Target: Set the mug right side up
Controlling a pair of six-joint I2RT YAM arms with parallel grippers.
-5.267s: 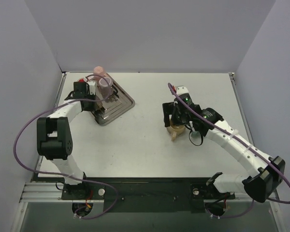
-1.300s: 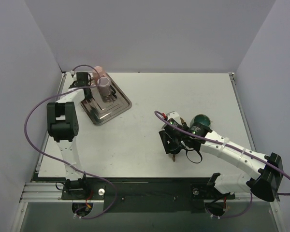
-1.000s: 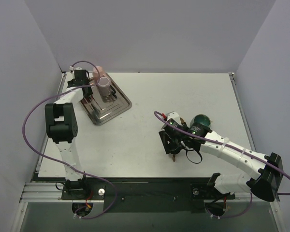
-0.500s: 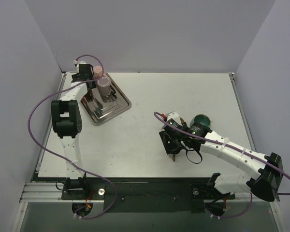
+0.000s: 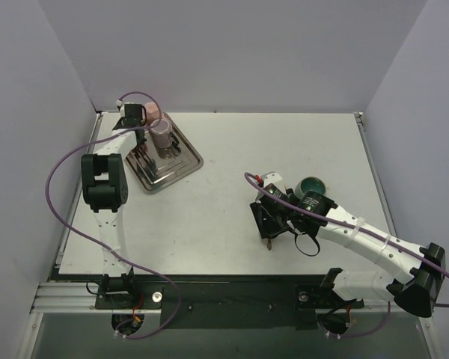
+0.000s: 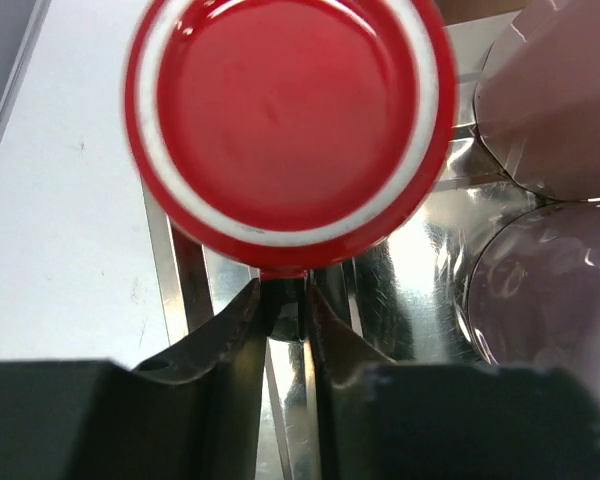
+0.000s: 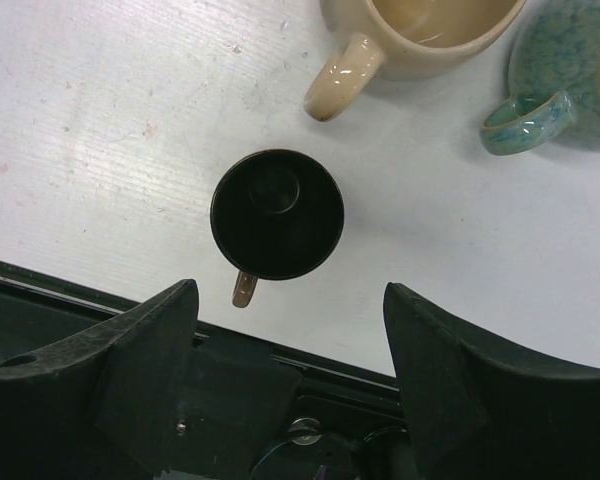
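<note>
- Pale lavender walls stand round three sides of a white table [image 5: 232, 149].
- Left gripper [image 6: 283, 295]: the jaws are drawn in to a narrow slot. They pinch a small shadowed piece at the lower edge of the red mug [image 6: 285, 110], which looks like its handle.
- From those jaws the red mug sits at 12 o'clock and fills the wrist view. It turns a flat red disc ringed in white toward the camera, which reads as its underside.
- The mug hangs over a shiny metal tray [image 6: 410, 260], which in the top view lies at the table's 10 o'clock corner.
- A pale pink cup [image 6: 560, 90] stands at 2 o'clock from the jaws and a mauve cup [image 6: 550, 290] at 3 o'clock. Both are close beside the red mug, over the tray.
- Right gripper [image 7: 290, 290]: the jaws are spread wide, holding nothing and touching nothing.
- A dark mug [image 7: 277, 213] stands mouth up at 12 o'clock between the two fingers' lines. Its brown handle points to 7 o'clock.
- A beige mug [image 7: 410, 35] stands mouth up at 1 o'clock from the dark mug, with its handle toward 8 o'clock.
- A teal mug [image 7: 565, 70] is just beside the beige one at its 3 o'clock, cut off by the picture's edge.
- In the top view the right arm crosses the table's 4 o'clock part and covers the beige mug.
</note>
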